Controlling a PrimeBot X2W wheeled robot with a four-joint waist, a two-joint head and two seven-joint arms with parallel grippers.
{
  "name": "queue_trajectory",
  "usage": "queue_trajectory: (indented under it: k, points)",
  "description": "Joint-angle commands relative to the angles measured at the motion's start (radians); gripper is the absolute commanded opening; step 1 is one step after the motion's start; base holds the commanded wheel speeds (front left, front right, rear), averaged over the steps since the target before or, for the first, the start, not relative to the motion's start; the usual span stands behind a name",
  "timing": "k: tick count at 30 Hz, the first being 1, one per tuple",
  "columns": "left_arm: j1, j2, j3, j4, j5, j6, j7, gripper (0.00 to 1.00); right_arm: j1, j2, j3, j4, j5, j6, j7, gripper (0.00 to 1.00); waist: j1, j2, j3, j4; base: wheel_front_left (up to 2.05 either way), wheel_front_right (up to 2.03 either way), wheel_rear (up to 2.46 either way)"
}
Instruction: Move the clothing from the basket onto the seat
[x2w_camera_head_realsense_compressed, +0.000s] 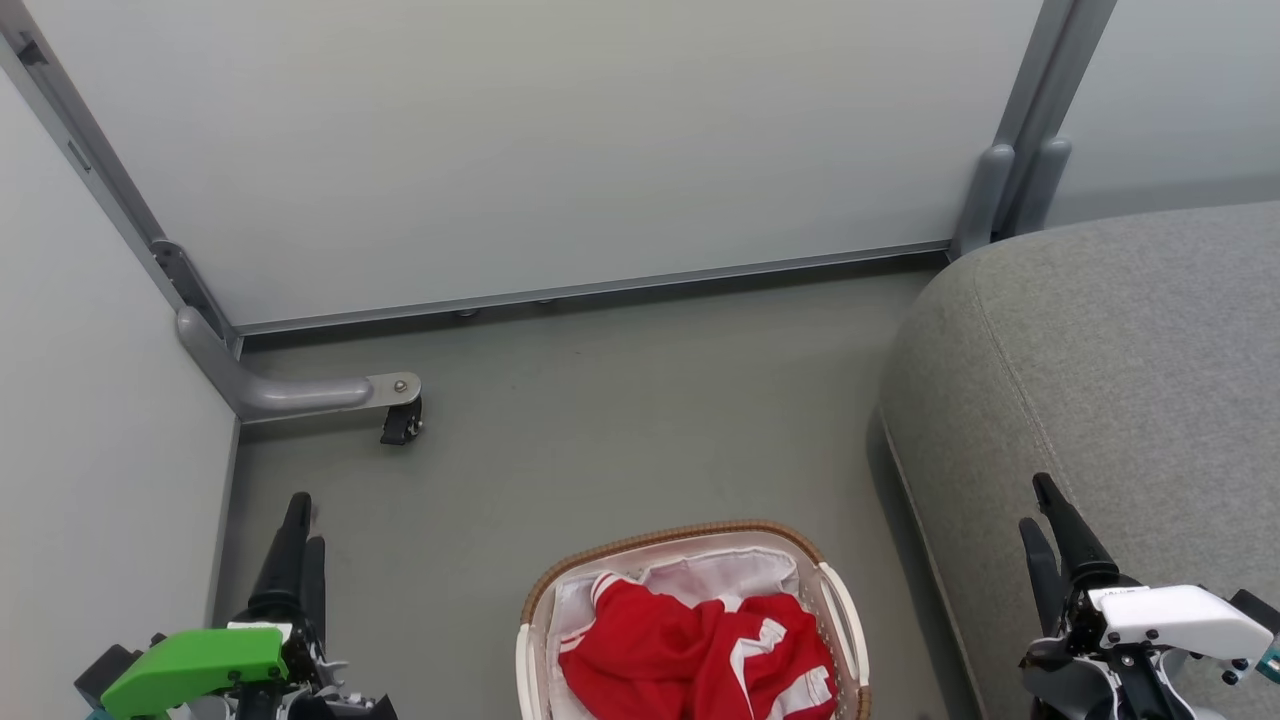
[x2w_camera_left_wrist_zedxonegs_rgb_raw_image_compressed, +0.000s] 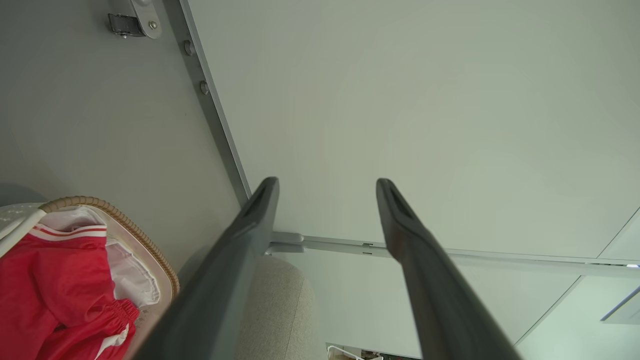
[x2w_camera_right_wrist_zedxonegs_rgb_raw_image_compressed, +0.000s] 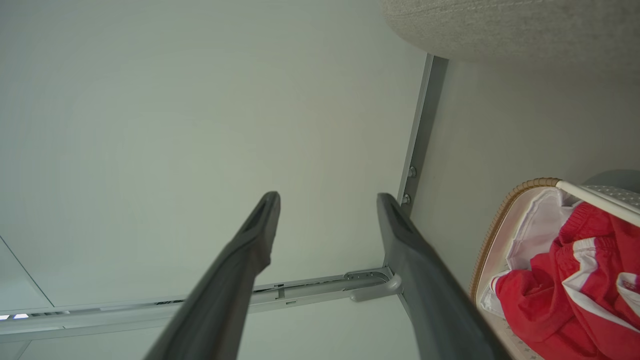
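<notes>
We find the clothing (x2w_camera_head_realsense_compressed: 700, 650) heaped in the basket (x2w_camera_head_realsense_compressed: 690, 530) on the near floor (x2w_camera_head_realsense_compressed: 600, 420), left of the seat (x2w_camera_head_realsense_compressed: 1100, 380). The left gripper (x2w_camera_left_wrist_zedxonegs_rgb_raw_image_compressed: 327, 182) and right gripper (x2w_camera_right_wrist_zedxonegs_rgb_raw_image_compressed: 327, 197) stand parted and empty. We advise pinching red fabric only, clear of the white liner (x2w_camera_head_realsense_compressed: 720, 575).

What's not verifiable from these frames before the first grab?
Basket: near end cut off by the head view's bottom edge.
Clothing: bunched in a heap in the head view; garment count and underside hidden by its own folds.
Seat: right part runs past the head view's right edge.
</notes>
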Motion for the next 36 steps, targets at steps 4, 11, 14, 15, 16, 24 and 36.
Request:
queue_trajectory:
  k: [4, 11, 14, 15, 16, 24, 36]
  points:
    - [-0.009, 0.004, -0.022, -0.032, 0.047, -0.001, -0.025, 1.0, -0.003, -0.009, -0.01, -0.014, -0.055, 0.0, -0.027, 1.0, 0.0, 0.0, 0.0, 0.0, 0.0, 0.0, 0.0]
    - [-0.008, 0.005, -0.047, -0.055, 0.138, -0.002, -0.055, 1.0, -0.002, -0.01, -0.027, -0.03, -0.164, 0.0, -0.058, 1.0, 0.0, 0.0, -0.001, 0.0, 0.0, 0.0, 0.0]
    - [-0.009, 0.006, -0.062, -0.065, 0.214, -0.002, -0.072, 1.0, 0.003, -0.011, -0.032, -0.057, -0.267, 0.0, -0.074, 1.0, 0.0, 0.0, -0.002, 0.001, 0.0, 0.0, 0.0]
    - [-0.01, 0.006, -0.066, -0.069, 0.237, -0.002, -0.076, 1.0, 0.004, -0.011, -0.031, -0.066, -0.3, 0.0, -0.079, 1.0, 0.0, 0.0, -0.002, 0.001, 0.0, 0.0, 0.0]
    - [-0.011, 0.006, -0.07, -0.072, 0.255, -0.002, -0.08, 1.0, 0.005, -0.012, -0.03, -0.074, -0.326, 0.0, -0.082, 1.0, 0.0, 0.0, -0.002, 0.001, 0.0, 0.0, 0.0]
    - [-0.012, 0.007, -0.079, -0.113, 0.455, 0.004, -0.111, 1.0, 0.02, -0.013, -0.016, -0.143, -0.556, 0.0, -0.114, 1.0, 0.0, 0.0, -0.002, 0.003, 0.0, 0.0, 0.0]
    - [0.019, 0.009, -0.11, -0.115, 0.687, 0.009, -0.153, 1.0, 0.045, -0.015, 0.001, -0.162, -0.784, 0.0, -0.156, 1.0, 0.0, 0.0, -0.002, 0.005, 0.0, 0.0, 0.0]
